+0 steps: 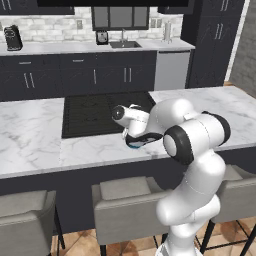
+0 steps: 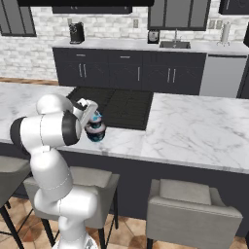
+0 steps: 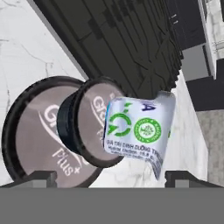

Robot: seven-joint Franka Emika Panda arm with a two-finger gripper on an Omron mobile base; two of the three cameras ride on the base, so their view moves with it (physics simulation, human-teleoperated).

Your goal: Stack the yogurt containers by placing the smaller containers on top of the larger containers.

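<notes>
The yogurt containers stand in one stack on the marble island. In the hand view the widest dark cup (image 3: 30,131) with a pale top is at the bottom. The lesser dark cup (image 3: 87,127) sits on it, and the tiny light-blue cup (image 3: 140,131) sits on that one. My gripper (image 3: 113,177) is just above the stack and open. Its fingertips (image 3: 41,177) stand wide on either side of the light-blue cup, clear of it. From the right base view the stack (image 2: 95,130) shows under the hand (image 2: 90,114). In the left base view the blue base (image 1: 134,145) peeks out below the hand.
A black cooktop (image 2: 121,108) lies just behind the stack, set into the island counter (image 2: 194,131). Grey stools (image 2: 192,209) stand along the island's near edge. A back counter with a sink (image 1: 124,44) and a coffee machine (image 1: 13,37) runs along the far wall.
</notes>
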